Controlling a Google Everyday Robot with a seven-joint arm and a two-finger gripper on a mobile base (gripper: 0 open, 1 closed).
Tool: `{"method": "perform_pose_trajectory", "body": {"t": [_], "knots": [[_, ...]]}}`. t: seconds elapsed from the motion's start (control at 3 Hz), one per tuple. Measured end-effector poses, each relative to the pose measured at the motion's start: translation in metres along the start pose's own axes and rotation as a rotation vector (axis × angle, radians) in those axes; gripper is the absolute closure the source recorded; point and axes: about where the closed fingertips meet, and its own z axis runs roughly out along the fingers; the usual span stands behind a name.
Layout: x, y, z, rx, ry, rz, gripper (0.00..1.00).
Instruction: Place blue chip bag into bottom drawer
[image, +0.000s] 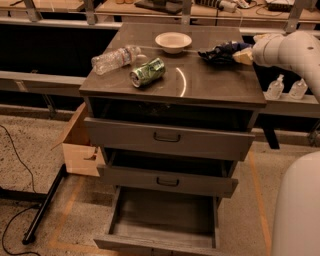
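Bag (220, 51) is seen lying crumpled at rear right of bench (200, 82) top, w/ gripper (242, 56) set against its right end; whether it is gripped can't be told. Bowl (173, 41) is placed just left of bag, near rear edge. Can (147, 72) is laid on its side mid-left, w/ bottle (115, 58) on its side just beyond. Bottom drawer (165, 210) is pulled well out; the 2 drawers above are pulled out partway. Box (80, 145) is seen on floor, left of cabinet.
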Motion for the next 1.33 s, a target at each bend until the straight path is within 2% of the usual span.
{"method": "perform_pose_trajectory", "body": {"t": [0.67,1.0,1.33], "knots": [[0.005,0.0,-0.008,-0.02,0.004,0.013,0.88],[0.001,-0.01,-0.041,-0.012,0.001,0.015,1.0],[0.009,-0.007,-0.097,-0.073,-0.021,0.036,1.0]]}}
